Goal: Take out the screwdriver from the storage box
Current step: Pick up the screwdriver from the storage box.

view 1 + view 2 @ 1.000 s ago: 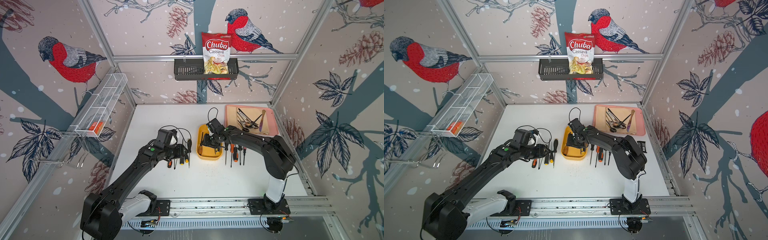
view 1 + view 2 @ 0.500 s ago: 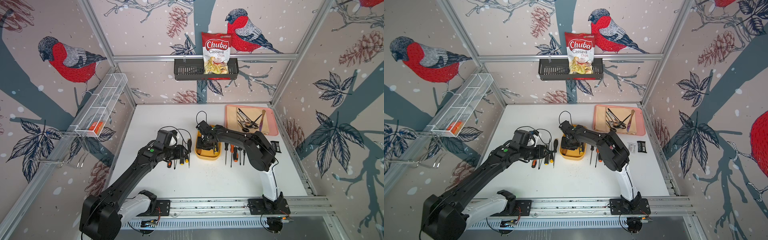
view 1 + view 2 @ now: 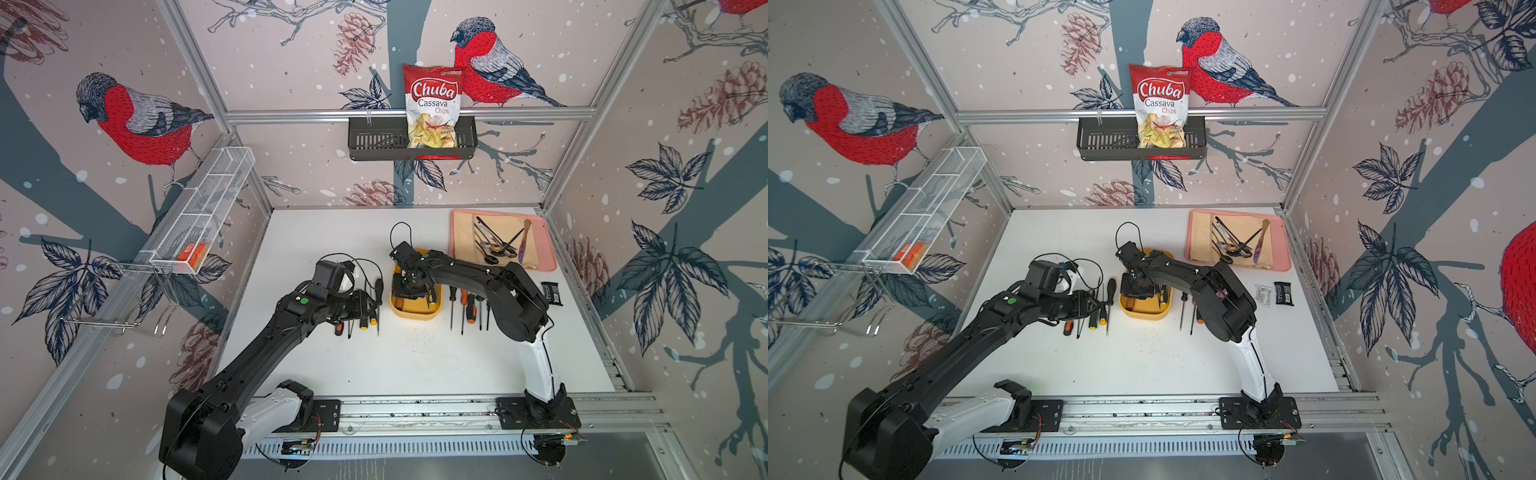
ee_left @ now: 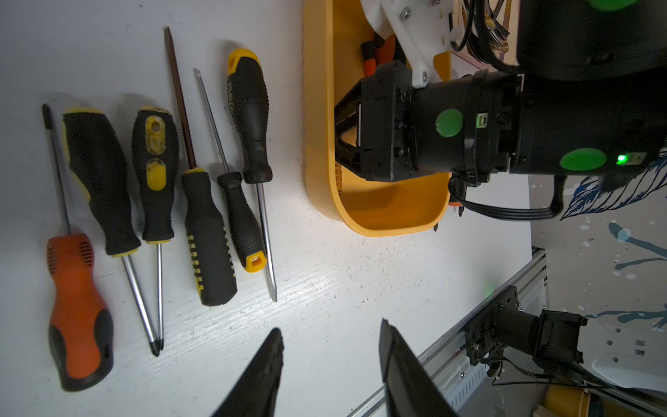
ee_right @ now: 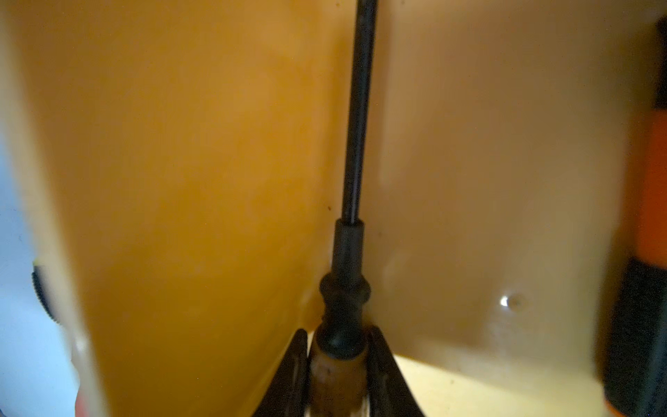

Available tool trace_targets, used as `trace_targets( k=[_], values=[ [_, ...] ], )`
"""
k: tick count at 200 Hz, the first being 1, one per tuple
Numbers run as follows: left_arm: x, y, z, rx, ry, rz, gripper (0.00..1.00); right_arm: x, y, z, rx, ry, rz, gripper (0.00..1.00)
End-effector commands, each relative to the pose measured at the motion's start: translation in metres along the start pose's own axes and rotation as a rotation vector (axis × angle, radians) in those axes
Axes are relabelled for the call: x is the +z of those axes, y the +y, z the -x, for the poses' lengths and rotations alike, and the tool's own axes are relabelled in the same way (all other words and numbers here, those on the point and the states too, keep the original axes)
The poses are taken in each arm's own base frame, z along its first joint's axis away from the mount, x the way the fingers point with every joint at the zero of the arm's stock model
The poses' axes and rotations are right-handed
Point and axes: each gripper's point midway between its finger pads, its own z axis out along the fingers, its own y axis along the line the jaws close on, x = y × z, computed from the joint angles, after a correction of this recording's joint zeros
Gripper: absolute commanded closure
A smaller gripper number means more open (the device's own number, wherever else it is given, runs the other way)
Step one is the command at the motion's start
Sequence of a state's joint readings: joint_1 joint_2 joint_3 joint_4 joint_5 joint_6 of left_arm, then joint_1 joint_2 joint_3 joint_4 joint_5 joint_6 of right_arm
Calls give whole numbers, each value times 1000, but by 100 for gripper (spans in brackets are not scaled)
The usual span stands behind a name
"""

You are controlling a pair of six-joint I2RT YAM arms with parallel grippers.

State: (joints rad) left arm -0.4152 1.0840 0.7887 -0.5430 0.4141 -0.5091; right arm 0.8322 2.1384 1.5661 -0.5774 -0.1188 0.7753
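The yellow storage box (image 3: pixel 417 314) (image 3: pixel 1144 314) sits mid-table. My right gripper (image 5: pixel 339 334) (image 3: pixel 409 286) reaches down into it. Its jaws are shut on the amber handle of a screwdriver (image 5: pixel 357 144) that lies along the box's inner wall (image 5: pixel 180 180), black shaft pointing away. The ribbed handle end (image 3: pixel 399 305) (image 4: pixel 338 173) shows below the gripper. A second, orange-and-black screwdriver (image 5: pixel 649 216) (image 3: pixel 1163 295) lies in the box too. My left gripper (image 4: pixel 330 328) (image 3: pixel 368 303) hovers open over bare table, left of the box, with nothing between its fingers.
Several screwdrivers (image 4: pixel 155 173) (image 3: pixel 361 320) lie in a row left of the box, and more (image 3: pixel 467 307) to its right. A pink tray (image 3: pixel 544 249) of cutlery sits back right, small packets (image 3: pixel 550 291) beside it. A black basket (image 3: pixel 374 143) and wire shelf (image 3: pixel 199 224) hang on the walls.
My right gripper shifted left inside the box and its jaws closed onto the screwdriver handle. The right elbow swung left. The left arm stayed put.
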Motion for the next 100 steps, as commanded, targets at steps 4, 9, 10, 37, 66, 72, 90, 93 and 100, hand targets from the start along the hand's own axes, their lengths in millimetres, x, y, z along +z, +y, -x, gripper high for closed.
trace_targets(
  k=[4, 9, 10, 37, 66, 72, 90, 93, 100],
  values=[
    [1, -4, 7, 7, -27, -17, 54, -9, -19, -12, -25, 27, -75, 87],
    [1, -5, 8, 5, -27, -20, 54, -11, -18, -11, -27, 20, -71, 88],
    [1, -5, 7, 4, -25, -20, 54, -12, -18, -10, -27, 19, -71, 88],
    [3, -7, 9, -3, -26, -28, 54, -29, -13, -6, -45, -13, -51, 89],
    [7, -11, 10, -1, -24, -38, 54, -48, -12, -3, -57, -42, -45, 89],
    [8, -12, 10, 0, -24, -41, 54, -52, -12, -3, -60, -49, -44, 90],
    [11, -17, 12, 3, -22, -50, 54, -65, -14, -3, -65, -68, -40, 90],
    [12, -17, 12, 4, -20, -52, 54, -68, -14, -3, -66, -72, -39, 90],
    [13, -20, 12, 7, -19, -56, 54, -73, -16, -3, -67, -81, -41, 90]
  ],
)
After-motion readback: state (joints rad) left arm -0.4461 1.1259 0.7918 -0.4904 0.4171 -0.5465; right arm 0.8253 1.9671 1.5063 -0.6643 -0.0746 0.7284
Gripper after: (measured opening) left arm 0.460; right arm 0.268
